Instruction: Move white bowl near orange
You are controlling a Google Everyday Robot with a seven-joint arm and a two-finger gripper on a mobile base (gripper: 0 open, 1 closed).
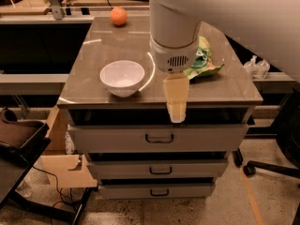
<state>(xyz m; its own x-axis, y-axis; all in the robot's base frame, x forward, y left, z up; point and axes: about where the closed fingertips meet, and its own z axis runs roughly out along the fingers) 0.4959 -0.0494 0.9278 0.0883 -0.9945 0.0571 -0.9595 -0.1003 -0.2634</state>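
The white bowl (pixel 122 77) sits upright near the front left of the grey cabinet top (pixel 103 46). The orange (pixel 118 16) lies at the far left back edge of the top, well behind the bowl. My gripper (pixel 176 108) hangs below the white wrist at the front edge of the top, to the right of the bowl and apart from it. Its pale finger points down and holds nothing that I can see.
A green snack bag (pixel 203 59) lies on the right of the top, partly behind my arm. The cabinet has three drawers (pixel 159 138) below. A cardboard box (pixel 58 163) and a dark chair (pixel 18 139) stand at lower left, another chair base at right.
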